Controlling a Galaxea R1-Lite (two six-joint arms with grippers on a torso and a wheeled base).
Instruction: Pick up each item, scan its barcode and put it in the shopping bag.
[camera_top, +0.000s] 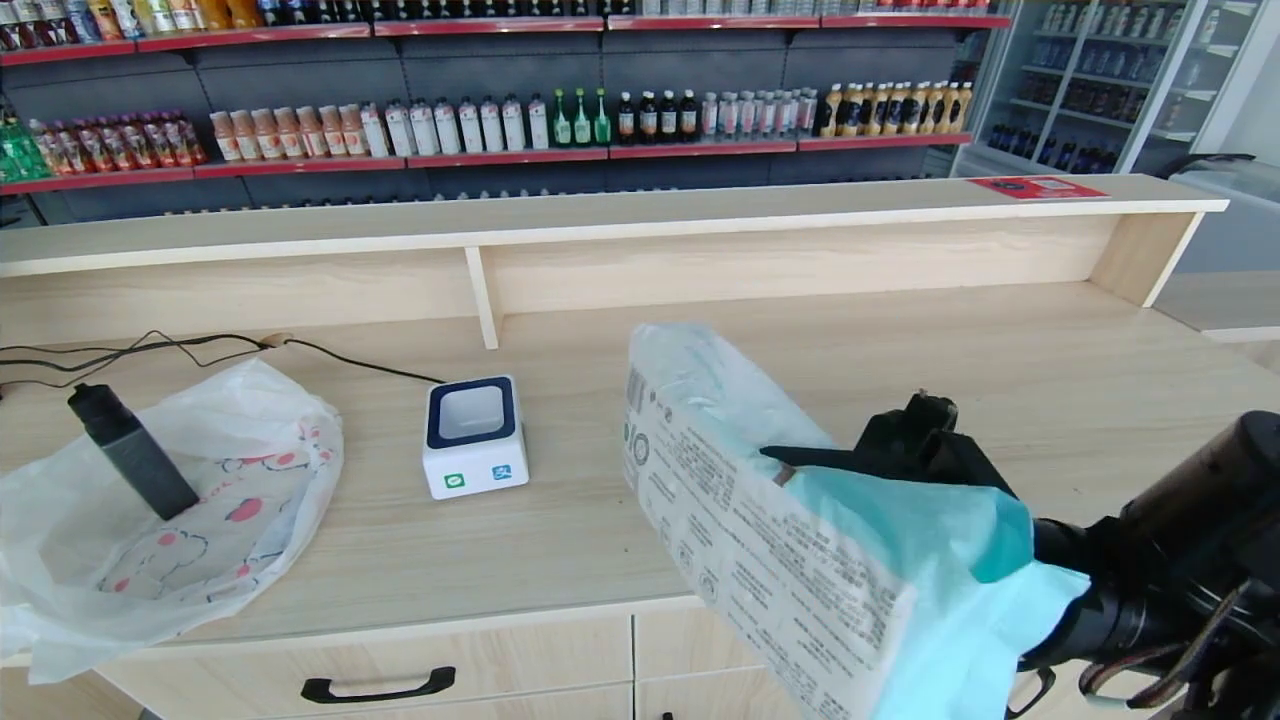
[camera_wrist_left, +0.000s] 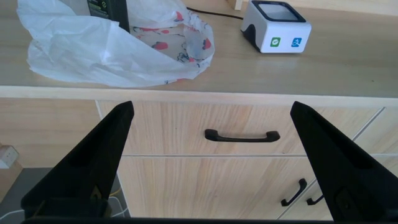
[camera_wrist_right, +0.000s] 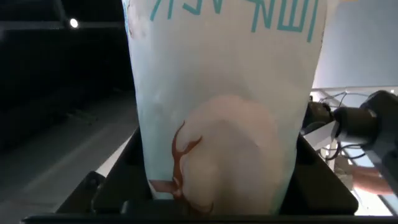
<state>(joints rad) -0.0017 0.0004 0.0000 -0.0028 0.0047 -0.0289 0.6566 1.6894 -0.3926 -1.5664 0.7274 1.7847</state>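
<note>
My right gripper (camera_top: 900, 460) is shut on a teal-and-white plastic package (camera_top: 770, 520), held tilted above the counter's front right, its printed back and barcode turned toward the white barcode scanner (camera_top: 473, 436). From the right wrist the package (camera_wrist_right: 224, 112) sits between the black fingers (camera_wrist_right: 118, 180). The shopping bag (camera_top: 150, 500) lies open on the counter's left with a dark bottle (camera_top: 132, 452) standing in it. My left gripper (camera_wrist_left: 211, 168) hangs open in front of the counter, facing the drawers, with the bag (camera_wrist_left: 118, 46) and scanner (camera_wrist_left: 276, 26) at the top of its view.
A black cable (camera_top: 200, 350) runs along the counter behind the bag to the scanner. A raised wooden ledge (camera_top: 600, 215) borders the counter's back. Drawers with black handles (camera_wrist_left: 242, 135) sit under the counter. Stocked drink shelves (camera_top: 560, 120) fill the background.
</note>
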